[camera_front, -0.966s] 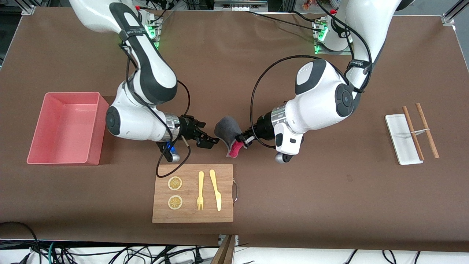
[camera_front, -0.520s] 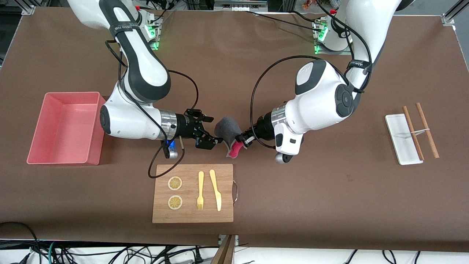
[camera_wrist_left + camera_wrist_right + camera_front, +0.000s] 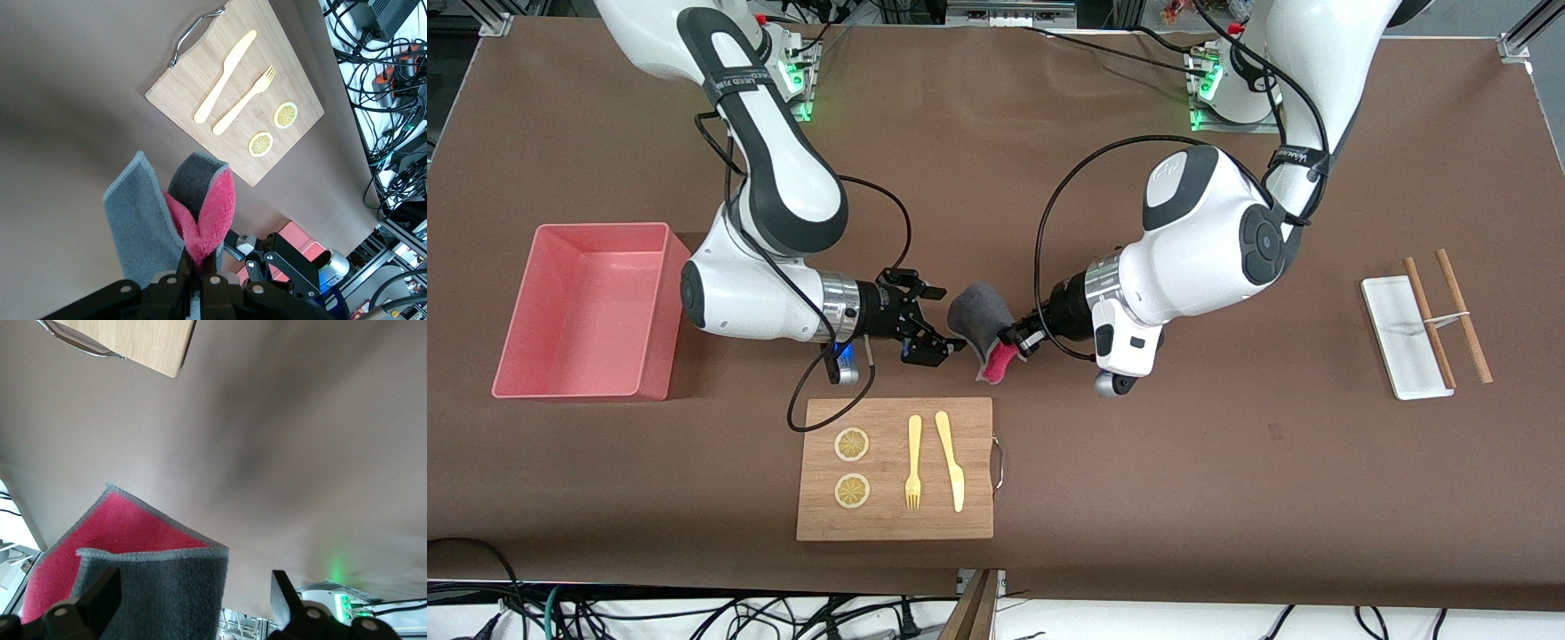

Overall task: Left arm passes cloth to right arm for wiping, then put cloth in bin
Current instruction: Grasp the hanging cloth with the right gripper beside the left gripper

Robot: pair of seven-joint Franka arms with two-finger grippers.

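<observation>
Front view shows the cloth [image 3: 980,324] hanging folded in the air over the bare table, grey face out with a pink-red edge at its lower end, above the spot just beside the wooden board [image 3: 895,468]. The left gripper [image 3: 1016,340] is clamped tight on its pink fold. The right gripper [image 3: 935,320] is level with the cloth, jaws spread wide on either side of the grey edge, gripping nothing. The bin [image 3: 585,309] sits toward the right arm's end.

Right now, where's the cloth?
The cloth hangs pinched in the shut left gripper above mid-table, beside the open right gripper, just above the wooden board in the front view.
</observation>
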